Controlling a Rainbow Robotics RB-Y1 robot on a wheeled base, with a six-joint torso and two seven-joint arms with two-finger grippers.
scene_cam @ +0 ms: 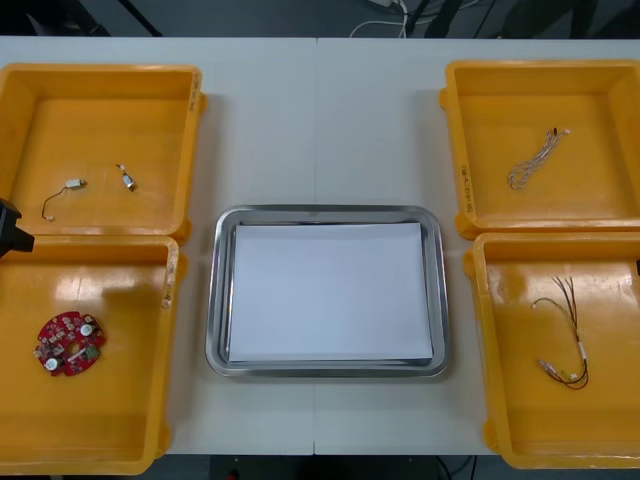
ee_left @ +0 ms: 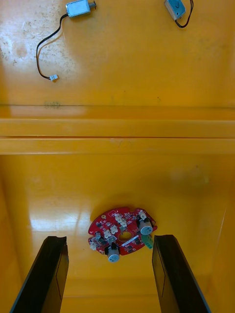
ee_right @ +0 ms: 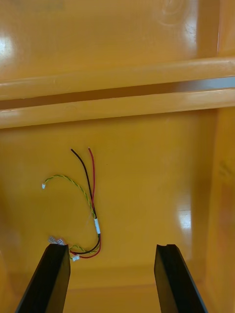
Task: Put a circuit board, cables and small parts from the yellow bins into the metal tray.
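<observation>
Both are hovering released, lining up picks: left hand [ee_left: 110,239] behind the circuit board [ee_left: 122,231], right hand [ee_right: 111,247] just behind the red and yellow cable [ee_right: 92,195].

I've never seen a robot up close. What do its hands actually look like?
Each hand is a plain two-finger gripper. The left gripper and right gripper look alike: two flat, matte black fingers shaped like slim slabs, tapering a little toward squared tips. No markings or cables show on them. What shows of the left arm is black too.
</observation>
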